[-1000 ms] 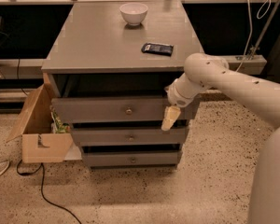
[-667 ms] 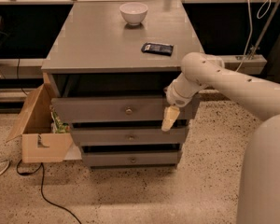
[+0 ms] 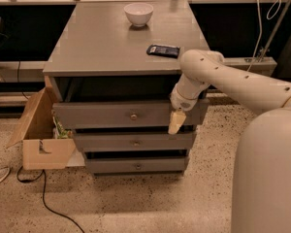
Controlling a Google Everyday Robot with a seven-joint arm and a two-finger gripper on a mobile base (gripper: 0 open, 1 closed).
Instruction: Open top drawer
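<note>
The top drawer (image 3: 111,114) is the widest of three grey drawers under a grey table top (image 3: 106,42). It stands about flush with the two drawers below it. Its small round metal knob (image 3: 133,116) sits in the middle of its flat front. My gripper (image 3: 176,122) hangs pointing down in front of the right part of the drawer front, to the right of the knob and apart from it. The cream arm reaches in from the right over the table's front right corner.
A white bowl (image 3: 138,13) and a dark flat packet (image 3: 163,50) lie on the table top. An open cardboard box (image 3: 43,135) stands on the floor at the cabinet's left. A black cable (image 3: 48,208) runs over the speckled floor. My robot's body (image 3: 269,174) fills the right foreground.
The arm has shifted slightly toward the left. The gripper stays at the right part of the top drawer front. The drawer has not visibly moved.
</note>
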